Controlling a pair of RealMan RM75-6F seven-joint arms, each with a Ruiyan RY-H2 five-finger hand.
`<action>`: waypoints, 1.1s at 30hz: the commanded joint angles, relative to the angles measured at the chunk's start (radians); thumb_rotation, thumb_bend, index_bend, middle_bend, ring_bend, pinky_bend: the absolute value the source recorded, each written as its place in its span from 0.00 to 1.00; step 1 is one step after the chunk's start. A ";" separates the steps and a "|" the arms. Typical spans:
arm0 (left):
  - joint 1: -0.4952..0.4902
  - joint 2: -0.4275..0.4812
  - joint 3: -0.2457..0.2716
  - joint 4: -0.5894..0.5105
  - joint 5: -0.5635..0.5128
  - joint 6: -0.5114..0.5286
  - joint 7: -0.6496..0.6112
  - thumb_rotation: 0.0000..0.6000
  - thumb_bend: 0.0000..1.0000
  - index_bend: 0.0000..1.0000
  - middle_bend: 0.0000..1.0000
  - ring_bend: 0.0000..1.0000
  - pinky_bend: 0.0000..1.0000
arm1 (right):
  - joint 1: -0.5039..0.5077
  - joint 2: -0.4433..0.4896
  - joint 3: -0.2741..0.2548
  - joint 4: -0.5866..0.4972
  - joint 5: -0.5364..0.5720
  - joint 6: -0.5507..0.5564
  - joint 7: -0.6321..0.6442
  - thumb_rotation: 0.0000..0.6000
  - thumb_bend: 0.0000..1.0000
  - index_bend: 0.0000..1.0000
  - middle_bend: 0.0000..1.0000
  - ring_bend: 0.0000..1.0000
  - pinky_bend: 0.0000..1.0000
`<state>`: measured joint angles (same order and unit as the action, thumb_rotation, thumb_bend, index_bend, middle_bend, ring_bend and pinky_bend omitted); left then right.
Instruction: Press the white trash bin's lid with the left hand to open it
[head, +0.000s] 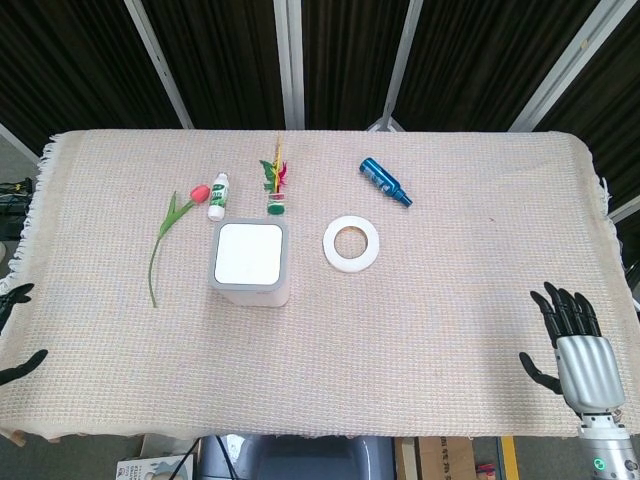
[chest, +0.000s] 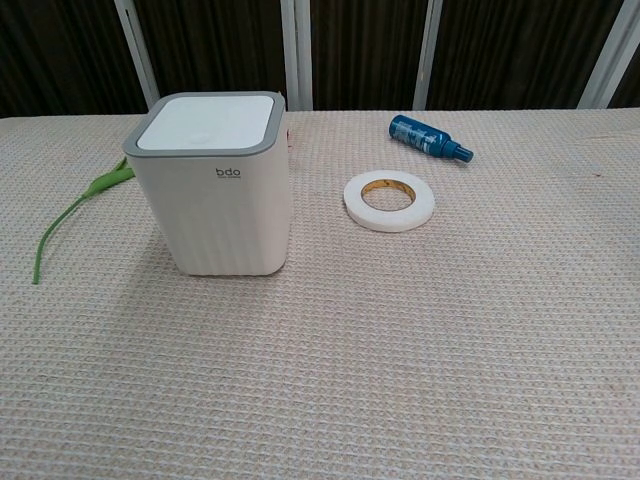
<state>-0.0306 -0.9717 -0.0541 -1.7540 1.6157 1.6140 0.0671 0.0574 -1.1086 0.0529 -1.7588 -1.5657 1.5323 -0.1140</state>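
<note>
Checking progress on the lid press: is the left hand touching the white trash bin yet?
Apart. The head view shows the left hand at the table's edge, cloth and the tulip's stem between it and the white trash bin.

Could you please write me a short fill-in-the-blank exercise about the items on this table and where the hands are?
1. The white trash bin's lid is ____.
2. The roll of tape lies to the ____ of the bin in the head view.
3. The blue bottle is lying on its ____.
4. The left hand shows only at the ____ edge of the head view, far from the bin; the right hand holds nothing.

Missing words: closed; right; side; left
</note>
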 joint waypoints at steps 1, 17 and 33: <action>-0.057 0.046 -0.026 -0.050 0.011 -0.059 0.018 1.00 0.25 0.18 0.48 0.44 0.50 | 0.001 -0.002 -0.001 0.000 0.000 -0.002 -0.002 1.00 0.27 0.12 0.02 0.00 0.00; -0.384 0.209 -0.140 -0.367 -0.100 -0.512 0.293 1.00 0.63 0.20 0.85 0.78 0.66 | 0.005 -0.009 -0.003 -0.001 0.008 -0.018 -0.027 1.00 0.27 0.12 0.02 0.00 0.00; -0.584 0.104 -0.172 -0.467 -0.420 -0.678 0.592 1.00 0.66 0.20 0.86 0.78 0.66 | 0.011 -0.013 -0.002 0.003 0.023 -0.035 -0.037 1.00 0.27 0.12 0.02 0.00 0.00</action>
<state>-0.5905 -0.8475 -0.2229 -2.2153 1.2236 0.9560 0.6407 0.0683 -1.1211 0.0509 -1.7559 -1.5433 1.4971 -0.1506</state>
